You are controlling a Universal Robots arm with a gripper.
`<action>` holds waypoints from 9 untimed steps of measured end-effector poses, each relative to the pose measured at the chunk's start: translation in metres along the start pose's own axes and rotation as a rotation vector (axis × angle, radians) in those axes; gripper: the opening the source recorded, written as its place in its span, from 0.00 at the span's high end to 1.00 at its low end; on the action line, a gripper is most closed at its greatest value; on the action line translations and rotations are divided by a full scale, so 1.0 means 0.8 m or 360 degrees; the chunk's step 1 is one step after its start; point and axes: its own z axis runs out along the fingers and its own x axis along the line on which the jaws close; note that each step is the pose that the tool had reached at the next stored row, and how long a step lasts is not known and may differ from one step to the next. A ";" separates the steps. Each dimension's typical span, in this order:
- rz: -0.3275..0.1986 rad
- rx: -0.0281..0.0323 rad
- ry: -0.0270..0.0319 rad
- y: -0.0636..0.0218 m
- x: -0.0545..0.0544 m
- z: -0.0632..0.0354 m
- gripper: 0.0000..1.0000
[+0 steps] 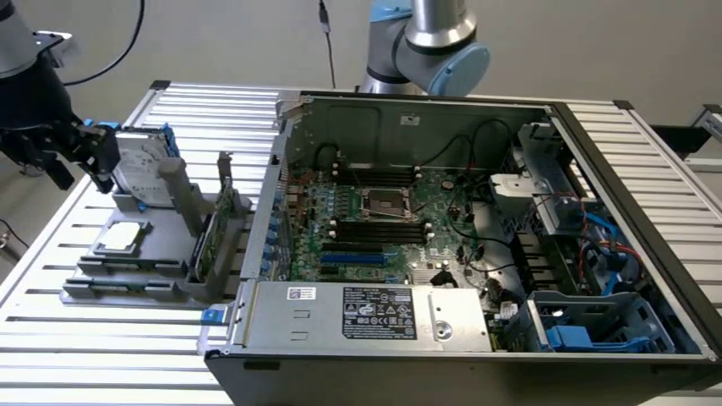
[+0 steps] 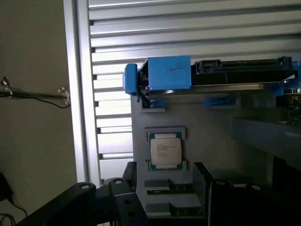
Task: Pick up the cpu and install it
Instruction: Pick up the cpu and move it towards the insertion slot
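The cpu (image 1: 122, 238), a small flat square chip with a silvery top, lies in a pocket of the grey parts holder (image 1: 135, 269) at the exterior view's left. The wrist view looks down on the cpu (image 2: 164, 151) in that same pocket. My gripper (image 1: 77, 167) hangs above the holder's far end, beside the hard drive, well clear of the cpu. It is open, with nothing between its dark fingers (image 2: 203, 181). The empty processor socket (image 1: 381, 203) sits in the middle of the motherboard inside the open computer case (image 1: 587, 169).
A silver hard drive with blue rails (image 1: 141, 167) stands upright in the holder next to my gripper. Memory sticks (image 1: 215, 241) sit in slots at the near end of the holder. Black cables (image 1: 479, 254) run across the motherboard. The slatted table (image 1: 68, 338) carries everything.
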 end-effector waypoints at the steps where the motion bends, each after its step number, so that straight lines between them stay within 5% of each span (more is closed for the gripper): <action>1: 0.0000 -0.00001 -0.00001 -0.002 0.000 0.002 0.40; 9: -0.0011 0.00004 0.00007 -0.006 -0.006 0.020 0.40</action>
